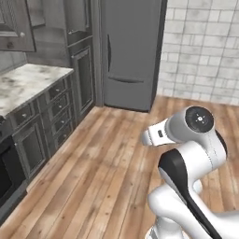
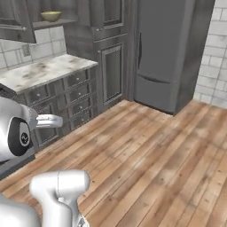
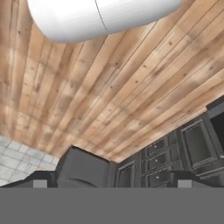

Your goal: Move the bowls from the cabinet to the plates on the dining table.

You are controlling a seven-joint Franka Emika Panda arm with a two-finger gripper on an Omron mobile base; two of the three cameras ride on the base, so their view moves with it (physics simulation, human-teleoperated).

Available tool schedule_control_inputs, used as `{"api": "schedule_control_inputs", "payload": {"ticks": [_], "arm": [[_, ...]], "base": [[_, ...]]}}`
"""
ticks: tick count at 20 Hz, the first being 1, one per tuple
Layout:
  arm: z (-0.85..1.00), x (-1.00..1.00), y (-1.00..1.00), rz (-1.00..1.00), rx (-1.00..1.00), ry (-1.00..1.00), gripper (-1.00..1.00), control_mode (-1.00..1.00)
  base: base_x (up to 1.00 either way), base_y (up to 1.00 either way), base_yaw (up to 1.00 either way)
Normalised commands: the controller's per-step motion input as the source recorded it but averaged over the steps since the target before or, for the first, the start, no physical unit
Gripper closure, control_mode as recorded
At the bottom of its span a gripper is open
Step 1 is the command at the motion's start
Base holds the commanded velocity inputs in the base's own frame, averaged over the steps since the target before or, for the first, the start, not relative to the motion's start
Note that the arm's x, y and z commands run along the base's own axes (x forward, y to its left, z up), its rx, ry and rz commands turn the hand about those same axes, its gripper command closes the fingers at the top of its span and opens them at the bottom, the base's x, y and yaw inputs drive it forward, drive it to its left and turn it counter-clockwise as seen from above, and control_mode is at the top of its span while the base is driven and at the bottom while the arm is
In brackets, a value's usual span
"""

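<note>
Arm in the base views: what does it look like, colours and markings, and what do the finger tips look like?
The arm is glossy white with rounded, tube-like links. A black band runs along one link, and a dark round joint cap carries small pale marks. In the hand view the gripper has two dark, blocky finger tips. No cables visible.

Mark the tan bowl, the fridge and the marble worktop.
tan bowl [image 2: 51, 16]: right base view, middle of its side, on the open shelf.
fridge [image 1: 130, 51]: left base view, upper door panel.
marble worktop [image 2: 44, 71]: right base view, bare top above the drawers.
</note>
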Motion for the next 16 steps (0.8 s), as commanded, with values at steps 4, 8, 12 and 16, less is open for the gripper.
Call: {"api": "schedule_control_inputs", "payload": {"ticks": [4,8,12,16], "arm": [[0.0,0.0,0.0,0.0,0.0,0.0,-1.0,1.0],[0.0,0.0,0.0,0.0,0.0,0.0,-1.0,1.0],[0.0,0.0,0.0,0.0,0.0,0.0,-1.0,1.0],[0.0,0.0,0.0,0.0,0.0,0.0,-1.0,1.0]], "base": [[0.29,-0.86,0.31],[0.78,-0.6,0.43],[0.91,-0.42,0.52],[0.67,-0.52,0.53]]}}
